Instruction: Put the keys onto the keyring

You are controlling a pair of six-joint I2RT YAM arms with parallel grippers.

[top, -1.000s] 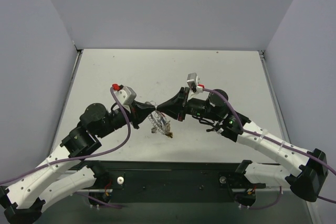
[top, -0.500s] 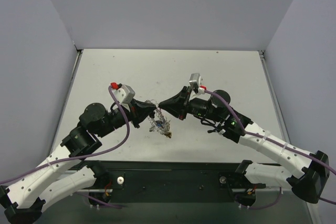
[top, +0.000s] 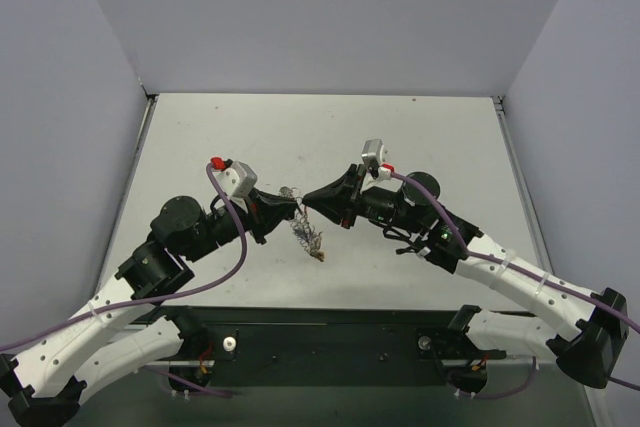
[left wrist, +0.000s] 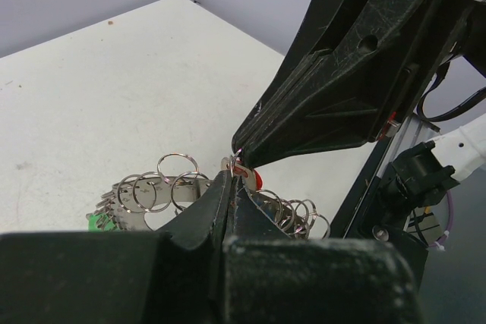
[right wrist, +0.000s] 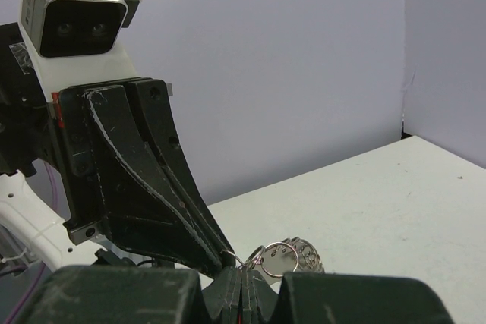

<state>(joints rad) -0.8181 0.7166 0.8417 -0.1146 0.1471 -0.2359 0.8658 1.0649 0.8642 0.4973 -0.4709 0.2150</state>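
The keyring (top: 305, 233) is a silvery hoop strung with small split rings. It hangs between my two gripper tips above the table, with its gold-yellow tag (top: 319, 256) at the bottom. My left gripper (top: 292, 210) is shut on the hoop's rim; in the left wrist view its tip (left wrist: 231, 177) pinches the hoop (left wrist: 171, 190). My right gripper (top: 309, 198) is shut, tip to tip with the left one. A red key head (left wrist: 257, 180) sits at its tip (left wrist: 243, 159). A green key (left wrist: 94, 222) hangs on the hoop. In the right wrist view the rings (right wrist: 286, 257) show beside the shut jaws (right wrist: 241, 272).
The white table (top: 320, 137) is walled by grey panels at the back and sides. The black base rail (top: 330, 342) runs along the near edge. Purple cables (top: 232, 237) trail along both arms.
Both gripper tips have stayed almost in place. The keyring has turned and now hangs narrower and more upright beneath them.
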